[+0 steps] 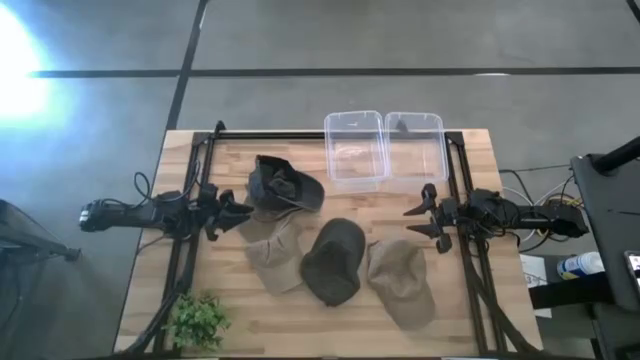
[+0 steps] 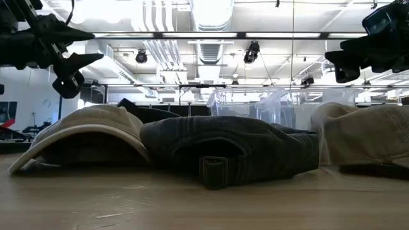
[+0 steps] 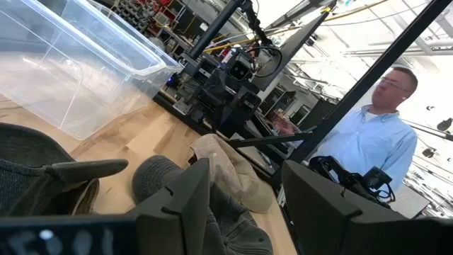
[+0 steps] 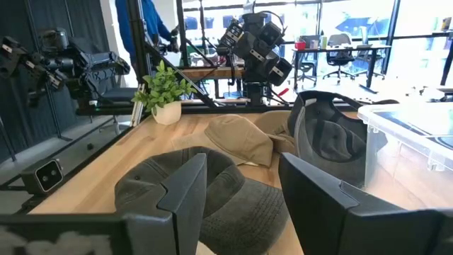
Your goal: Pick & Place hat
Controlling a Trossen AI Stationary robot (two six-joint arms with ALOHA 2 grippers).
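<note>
Four caps lie brim-down or crown-up on the wooden table: a dark grey cap [image 1: 285, 185], a tan cap [image 1: 275, 257], a dark olive cap [image 1: 333, 260] and a second tan cap [image 1: 402, 282]. My left gripper [image 1: 238, 210] hovers open just left of the dark grey cap, above the table. My right gripper [image 1: 420, 220] hovers open at the table's right, above and right of the second tan cap. In the low view both grippers [image 2: 71, 64] [image 2: 345, 64] hang well above the caps. The right wrist view looks past the open fingers [image 4: 185, 185] onto the olive cap [image 4: 212, 202].
Two clear plastic bins [image 1: 355, 150] [image 1: 416, 143] stand side by side at the far edge. A small potted plant [image 1: 197, 320] sits at the near left corner. Black frame rails [image 1: 190, 200] run along both sides of the table. A person in a light blue shirt [image 3: 379, 138] stands beyond the table.
</note>
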